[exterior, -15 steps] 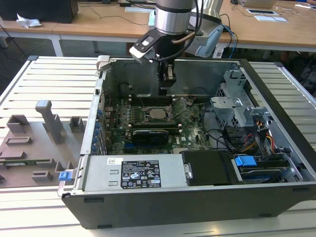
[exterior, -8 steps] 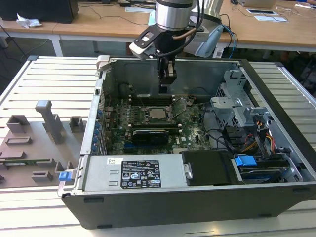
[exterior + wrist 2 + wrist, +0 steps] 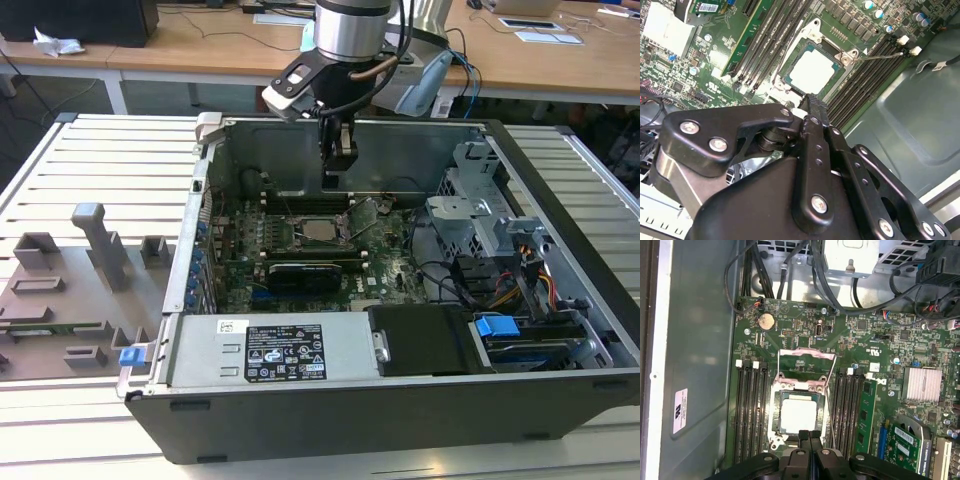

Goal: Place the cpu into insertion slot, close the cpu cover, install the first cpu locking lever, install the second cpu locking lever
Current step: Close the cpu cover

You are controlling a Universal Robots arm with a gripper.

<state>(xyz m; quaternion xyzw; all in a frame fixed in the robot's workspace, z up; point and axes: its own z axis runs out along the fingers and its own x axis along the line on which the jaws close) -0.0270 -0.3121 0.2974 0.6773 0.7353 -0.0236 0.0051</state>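
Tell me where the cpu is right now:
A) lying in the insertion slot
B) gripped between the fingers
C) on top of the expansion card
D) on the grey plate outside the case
A: in the first wrist view the cpu lies flat inside the insertion slot with its silver top bare, and the gripper close by it is shut on nothing.

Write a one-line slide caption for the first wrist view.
Silver-grey square cpu seated in the metal-rimmed insertion slot, thin silvery cpu cover open, black gripper shut nearby.
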